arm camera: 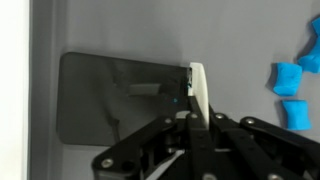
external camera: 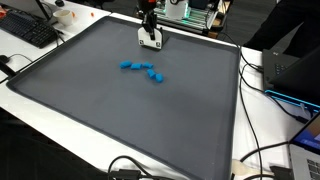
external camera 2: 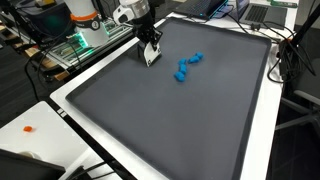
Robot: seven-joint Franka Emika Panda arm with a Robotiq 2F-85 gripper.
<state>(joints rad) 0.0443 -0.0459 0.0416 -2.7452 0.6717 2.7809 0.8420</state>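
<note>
Claw [arm camera: 196, 112] fingers are pressed together, pinching a thin white piece [arm camera: 199, 86] over the gray mat [external camera: 120, 120]; blue blocks [external camera: 143, 70] lie nearby, apart.

Dark grey mat [external camera: 120, 120] spread wide across the white table [external camera: 250, 130]. A cluster of blue blocks [external camera: 143, 70] sits on it, towards the far side. Black keyboard [external camera: 28, 30] off the mat's corner, loose black cables [external camera: 262, 158] trailing along the table's edge. In an exterior view, a small orange bit [external camera 2: 29, 128] lies on the white surface, with green-lit electronics [external camera 2: 72, 45] behind.
</note>
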